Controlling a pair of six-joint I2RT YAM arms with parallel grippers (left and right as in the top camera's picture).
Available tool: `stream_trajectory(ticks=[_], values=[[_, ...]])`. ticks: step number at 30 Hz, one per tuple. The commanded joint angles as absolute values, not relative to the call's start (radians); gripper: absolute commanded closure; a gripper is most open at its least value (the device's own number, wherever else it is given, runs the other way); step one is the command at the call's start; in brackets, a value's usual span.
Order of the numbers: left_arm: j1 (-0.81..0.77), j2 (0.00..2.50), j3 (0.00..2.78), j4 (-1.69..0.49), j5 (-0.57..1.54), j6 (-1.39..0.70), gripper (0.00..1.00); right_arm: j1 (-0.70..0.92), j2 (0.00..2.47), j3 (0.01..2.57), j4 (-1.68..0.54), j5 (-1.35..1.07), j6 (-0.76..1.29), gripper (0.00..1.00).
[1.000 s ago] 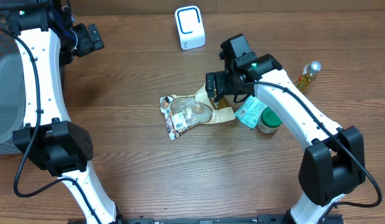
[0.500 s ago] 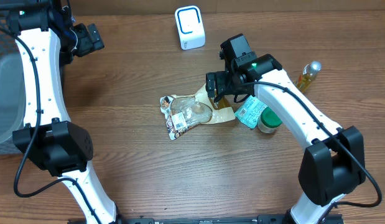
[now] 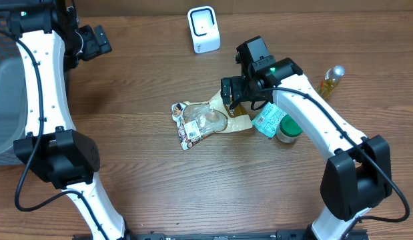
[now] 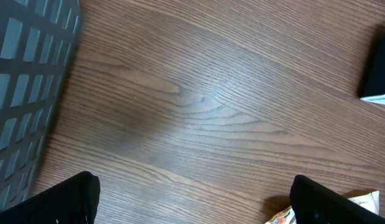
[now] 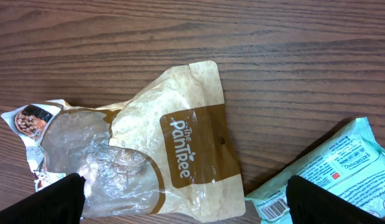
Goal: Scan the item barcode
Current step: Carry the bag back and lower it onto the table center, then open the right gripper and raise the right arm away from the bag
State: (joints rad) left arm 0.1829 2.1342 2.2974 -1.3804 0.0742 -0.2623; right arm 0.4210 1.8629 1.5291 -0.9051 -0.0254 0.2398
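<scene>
The right gripper [image 5: 189, 202] is seen spread wide above the brown PanTree pouch [image 5: 180, 143], which is laid flat on the wooden table [image 5: 292, 56] beside a mint-green packet [image 5: 329, 168]; nothing is gripped. The left gripper [image 4: 192, 202] is likewise spread wide, with nothing between its fingers.

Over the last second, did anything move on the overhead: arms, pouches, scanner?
Nothing visibly changed. The right gripper hangs open above the tan pouch, holding nothing; the left gripper is open by the basket. The teal packet, clear snack bag and white scanner lie where they were.
</scene>
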Motion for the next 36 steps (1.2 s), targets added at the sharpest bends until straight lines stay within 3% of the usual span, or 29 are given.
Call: stream_trajectory(ticks=[1,22,36], values=[[0.175,2.133,2.311,-1.38,0.075,-0.262,0.01,0.421,1.858,1.52,-0.899,-0.017,0.247,0.0],[0.176,2.133,2.311,-1.38,0.075,-0.262,0.0,0.422,1.828,1.52,-0.899,-0.017,0.247,0.0],[0.176,2.133,2.311,-1.38,0.075,-0.262,0.0,0.414,1.457,1.52,-0.9,-0.017,0.247,0.0]])
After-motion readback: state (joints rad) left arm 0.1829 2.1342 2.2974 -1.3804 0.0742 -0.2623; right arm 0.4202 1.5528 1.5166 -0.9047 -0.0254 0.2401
